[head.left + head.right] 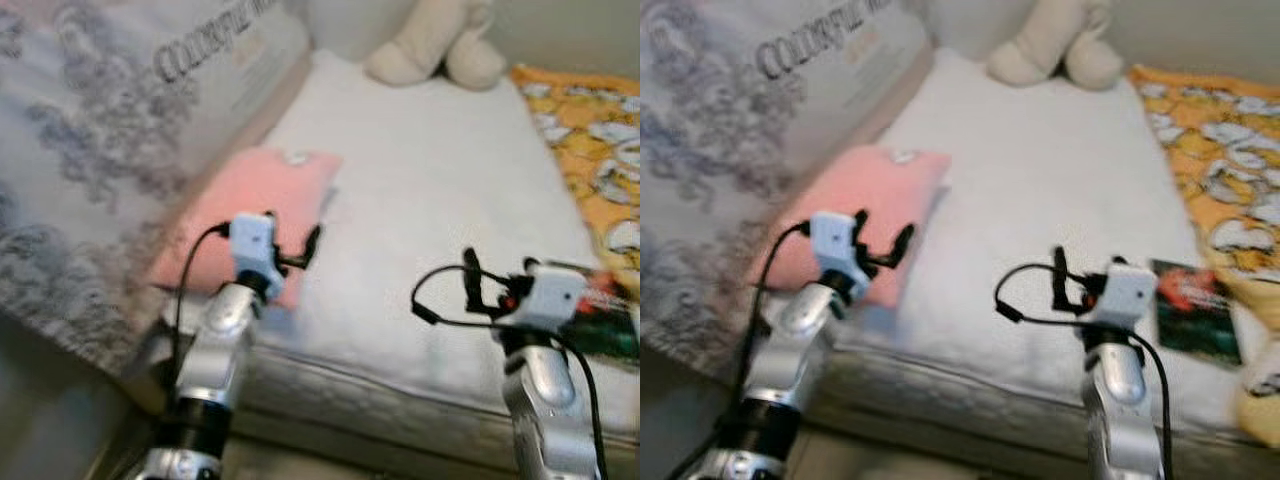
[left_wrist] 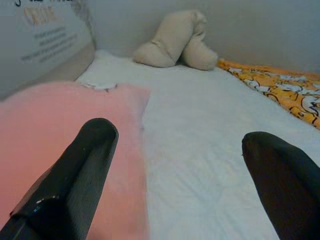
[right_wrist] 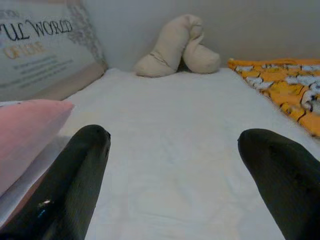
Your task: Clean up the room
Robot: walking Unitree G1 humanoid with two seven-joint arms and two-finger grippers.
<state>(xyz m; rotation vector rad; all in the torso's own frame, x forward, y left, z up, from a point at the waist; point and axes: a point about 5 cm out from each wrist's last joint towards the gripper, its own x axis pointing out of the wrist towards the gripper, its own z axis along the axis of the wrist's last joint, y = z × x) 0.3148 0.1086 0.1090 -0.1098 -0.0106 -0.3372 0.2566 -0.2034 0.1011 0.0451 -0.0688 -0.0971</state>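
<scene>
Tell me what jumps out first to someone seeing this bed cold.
The pink pillow stands out at the bed's left edge, with the open left tool poised over its near end. A beige plush toy slumps against the wall at the far end of the white mattress, and a bright orange patterned blanket runs along the right side, past the right tool.

Silver arms [image 1: 215, 345], seemingly white wrists, black cables
</scene>
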